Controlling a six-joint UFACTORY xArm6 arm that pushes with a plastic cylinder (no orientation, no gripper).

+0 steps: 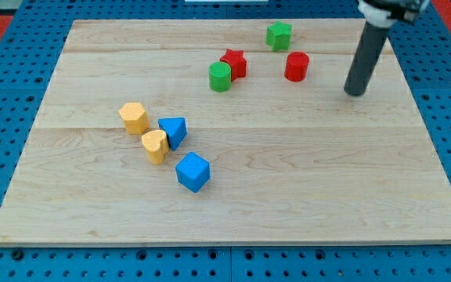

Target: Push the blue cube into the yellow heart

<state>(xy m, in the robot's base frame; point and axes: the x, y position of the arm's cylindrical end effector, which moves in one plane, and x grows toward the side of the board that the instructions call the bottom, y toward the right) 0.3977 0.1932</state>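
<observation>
The blue cube (193, 172) sits on the wooden board at the lower centre-left. The yellow heart (155, 146) lies just up and to the left of it, a small gap between them. A blue triangular block (174, 131) touches the heart's right side. My tip (355, 92) rests on the board at the upper right, far from the blue cube and the heart, to the right of the red cylinder (297, 66).
A yellow hexagonal block (134, 117) lies up-left of the heart. A green cylinder (220, 77) and a red star (234, 63) touch at the top centre. A green block (279, 35) sits near the top edge. The board (288, 196) lies on a blue pegboard.
</observation>
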